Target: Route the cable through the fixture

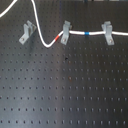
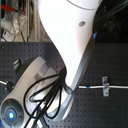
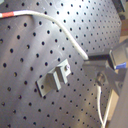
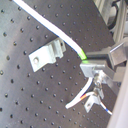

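The hand (image 4: 92, 64) grasps the thin white cable (image 4: 60, 34) beside the diagonal grey metal U-shaped fixture (image 4: 46, 53) on the black perforated table (image 4: 30, 95).

Dim, low-res & blurry throughout; glare on white arm (image 2: 70, 35)

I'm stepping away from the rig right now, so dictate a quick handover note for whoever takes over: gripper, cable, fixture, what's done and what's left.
Gripper: appears shut on the cable, holding it above the board in the second wrist view.
Cable: in the first exterior view it drops from the top edge, dips, then runs through the middle clip and the right clip. The red band sits at the middle clip, and the blue band lies between the two clips.
Fixture: the diagonal clip on the first exterior view's left has no cable in it; the cable passes beside it.
Done: cable grasped.
Left: lay the cable between the fixture's prongs.
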